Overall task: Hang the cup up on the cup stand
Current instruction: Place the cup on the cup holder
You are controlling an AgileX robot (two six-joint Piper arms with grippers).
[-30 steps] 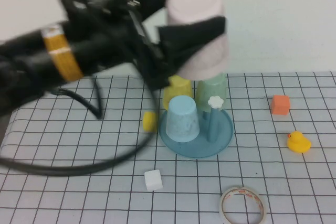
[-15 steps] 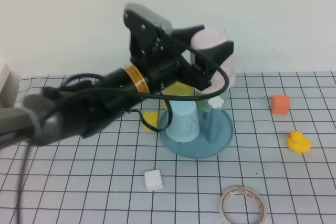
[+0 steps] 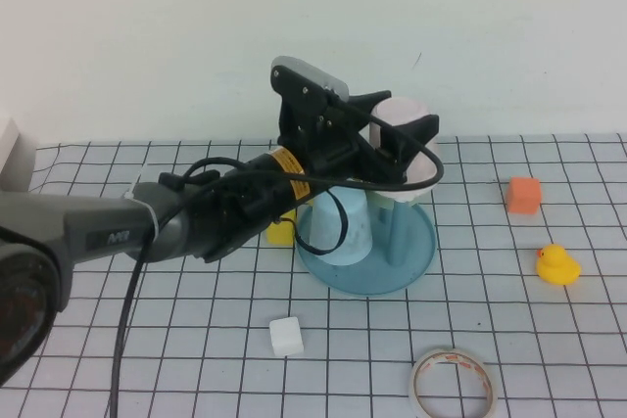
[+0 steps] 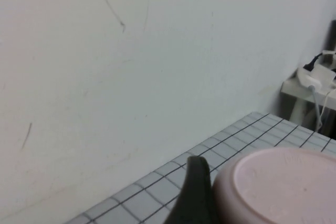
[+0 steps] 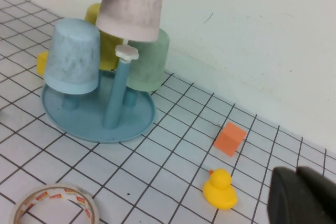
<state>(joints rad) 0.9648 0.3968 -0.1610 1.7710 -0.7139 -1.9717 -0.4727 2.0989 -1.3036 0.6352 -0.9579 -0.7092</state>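
The left arm (image 3: 196, 217) is dark grey to black with white lettering, too small to read, behind the left gripper (image 3: 397, 149). A yellow band rings the wrist; black cables loop alongside it.

A white, black-gridded table (image 3: 98, 340) holds a teal cup stand (image 3: 416, 259) at center, orange cube (image 3: 523, 195), yellow duck (image 3: 555, 265), tape roll (image 3: 453, 385), white cube (image 3: 286, 336).
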